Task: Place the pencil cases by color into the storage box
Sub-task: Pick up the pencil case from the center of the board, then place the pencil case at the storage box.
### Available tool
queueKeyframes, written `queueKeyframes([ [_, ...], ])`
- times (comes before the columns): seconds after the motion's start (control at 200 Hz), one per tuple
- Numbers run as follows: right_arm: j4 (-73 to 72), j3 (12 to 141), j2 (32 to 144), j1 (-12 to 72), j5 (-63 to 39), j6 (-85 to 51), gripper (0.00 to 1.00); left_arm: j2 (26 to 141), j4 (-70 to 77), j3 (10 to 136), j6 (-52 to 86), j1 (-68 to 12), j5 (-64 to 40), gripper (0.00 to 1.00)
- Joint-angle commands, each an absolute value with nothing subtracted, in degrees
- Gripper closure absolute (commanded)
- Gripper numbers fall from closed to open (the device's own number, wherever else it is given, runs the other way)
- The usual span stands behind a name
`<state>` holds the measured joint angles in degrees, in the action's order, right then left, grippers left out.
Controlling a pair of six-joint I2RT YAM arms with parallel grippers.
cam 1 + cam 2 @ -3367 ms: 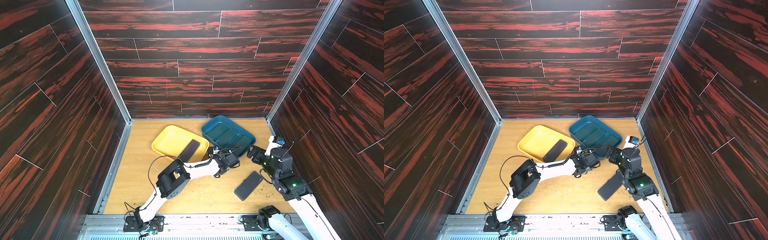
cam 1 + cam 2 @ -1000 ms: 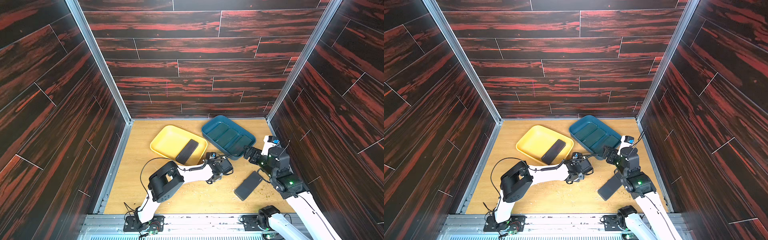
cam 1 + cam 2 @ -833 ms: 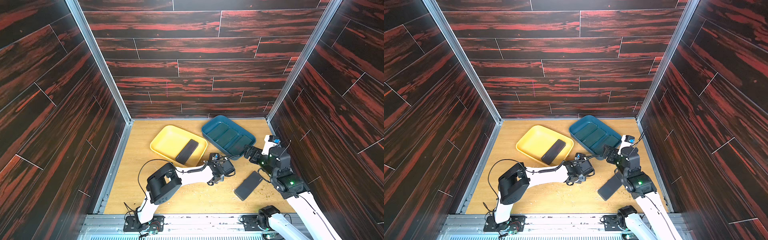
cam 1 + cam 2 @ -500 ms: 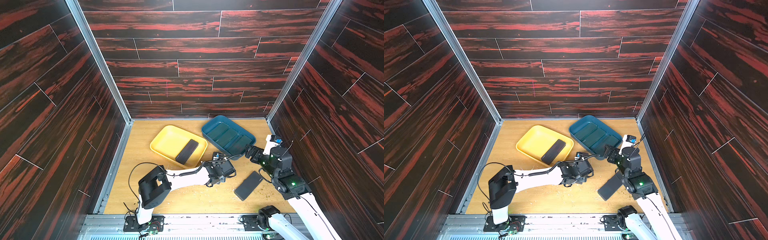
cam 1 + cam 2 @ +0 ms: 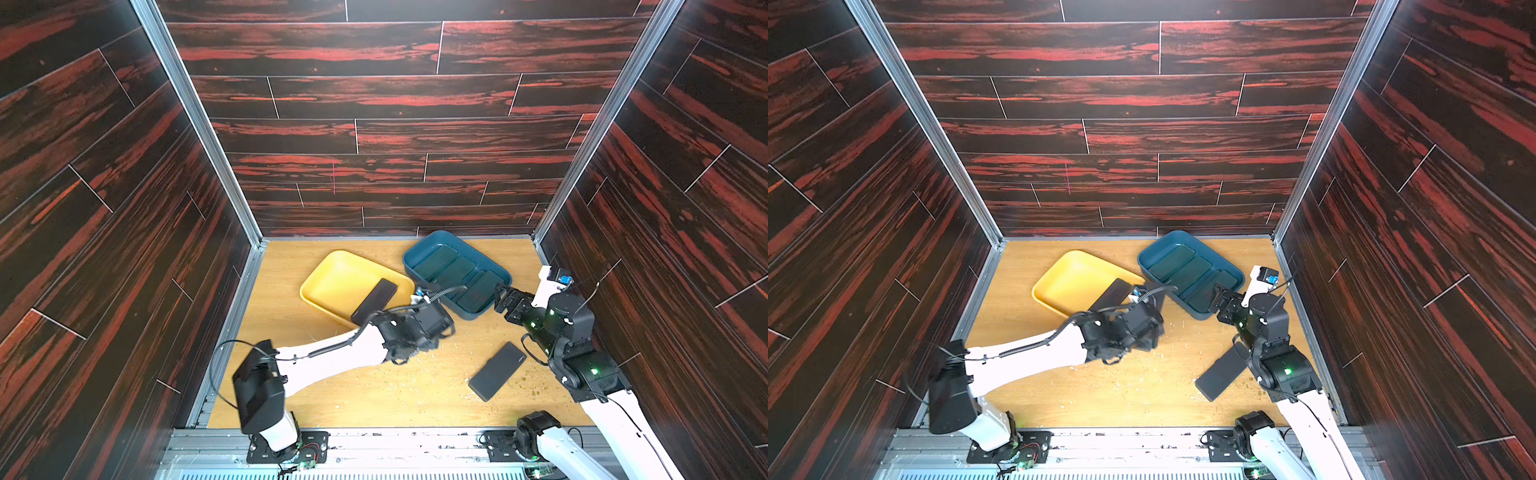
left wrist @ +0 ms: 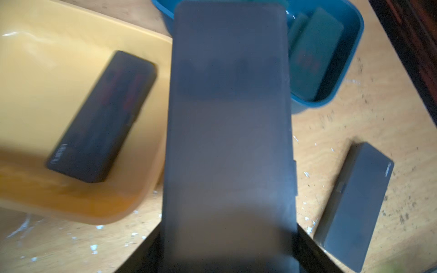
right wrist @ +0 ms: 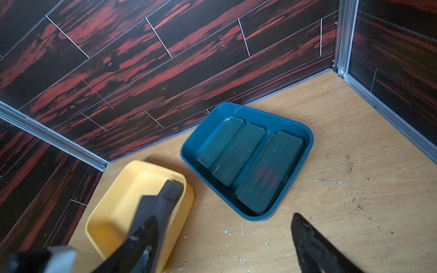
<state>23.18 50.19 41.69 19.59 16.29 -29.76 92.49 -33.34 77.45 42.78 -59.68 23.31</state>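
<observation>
Nearest, a loose black case (image 5: pixel 497 371) lies on the bench (image 5: pixel 395 399) by the right arm. Left tool (image 5: pixel 440 326) is clamped on a second black case (image 6: pixel 229 132), long axis pointing forward. The yellow tray (image 5: pixel 336 278) sits just beyond to its left, holding a third black case (image 5: pixel 375 300). Right tool (image 5: pixel 503 299) hangs wide, empty. Farthest, blue tray (image 7: pixel 205 132): three green cases (image 7: pixel 269 170).

black case (image 6: pixel 229 141): matt | yellow tray (image 5: pixel 336 278): glossy plastic | tabletop (image 5: pixel 374 395): wood (scuffed)

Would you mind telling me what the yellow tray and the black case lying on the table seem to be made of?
Yellow tray: probably moulded plastic, glossy, given its highlights and rounded rim. Loose black case: likely matt plastic, even grey-black, no glare.
</observation>
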Motion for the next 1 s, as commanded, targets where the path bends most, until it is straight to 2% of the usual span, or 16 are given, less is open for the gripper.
queueKeyframes([
  [0.0, 21.49, 51.00, 42.60, 19.58, 14.50, -29.82, 0.13, 87.22, -33.38, 74.83, 40.71, -54.24, 22.81, 0.44],
  [0.21, 17.43, 49.37, 44.92, 22.85, 13.90, -29.70, 0.13, 82.71, -30.17, 72.11, 37.11, -41.82, 17.06, 0.44],
  [0.446, 12.07, 48.87, 50.89, 36.64, 19.01, -24.79, 0.13, 84.45, -34.80, 75.94, 29.43, -32.24, 14.39, 0.43],
  [0.556, 8.46, 47.98, 53.18, 41.00, 18.95, -22.43, 0.13, 86.54, -35.33, 76.87, 24.29, -28.56, 9.89, 0.43],
  [0.716, 4.16, 46.37, 54.78, 44.95, 17.40, -20.15, 0.13, 90.14, -35.59, 77.96, 13.25, -27.16, 8.44, 0.43],
  [0.992, 0.80, 44.13, 55.98, 48.58, 17.82, -20.36, 0.13, 96.24, -34.72, 75.52, -0.18, -25.64, 12.54, 0.43],
])
